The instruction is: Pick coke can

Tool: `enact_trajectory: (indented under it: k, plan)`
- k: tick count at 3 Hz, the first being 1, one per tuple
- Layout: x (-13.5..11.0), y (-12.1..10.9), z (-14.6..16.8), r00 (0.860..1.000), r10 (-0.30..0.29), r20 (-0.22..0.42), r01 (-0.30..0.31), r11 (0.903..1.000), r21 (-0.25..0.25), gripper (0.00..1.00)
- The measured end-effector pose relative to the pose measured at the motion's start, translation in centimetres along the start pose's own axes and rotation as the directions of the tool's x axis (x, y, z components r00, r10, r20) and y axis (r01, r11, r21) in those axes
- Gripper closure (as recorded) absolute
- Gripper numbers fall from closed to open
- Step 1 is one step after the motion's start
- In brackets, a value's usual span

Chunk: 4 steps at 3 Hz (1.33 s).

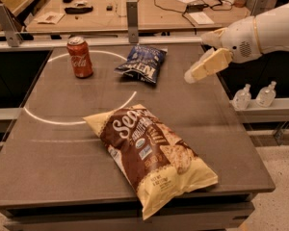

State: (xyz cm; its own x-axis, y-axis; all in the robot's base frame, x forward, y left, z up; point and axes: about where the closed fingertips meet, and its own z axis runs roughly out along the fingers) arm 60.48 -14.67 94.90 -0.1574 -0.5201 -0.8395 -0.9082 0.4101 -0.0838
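The coke can (80,57), red with white script and a silver top, stands upright at the far left of the dark table (58,148), inside a white painted circle. My gripper (197,57) hangs above the table's far right part, well to the right of the can, with the dark blue snack bag (142,64) between them. Its cream fingers (204,66) stand apart and hold nothing.
A large brown and cream chip bag (151,153) lies across the near middle of the table. Two small clear bottles (253,95) stand on a ledge off the right edge. A wooden bench (135,8) with cables and a metal post stands behind the table.
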Motion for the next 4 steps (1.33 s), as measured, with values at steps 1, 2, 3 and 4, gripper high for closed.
enact_trajectory:
  k: [1,2,3,4]
  plan:
    - [-1.7,-1.8,3.6,1.000,0.005,0.031,-0.004,0.9999,-0.012,0.00]
    - [-3.3,-2.6,7.6,0.998,0.021,0.063,-0.020,0.9997,-0.015,0.00]
    - [-4.5,-2.7,10.6,0.994,0.072,0.085,-0.075,0.9966,0.035,0.00]
    - [-5.3,-3.2,13.6,0.987,0.098,0.125,-0.112,0.9883,0.104,0.00]
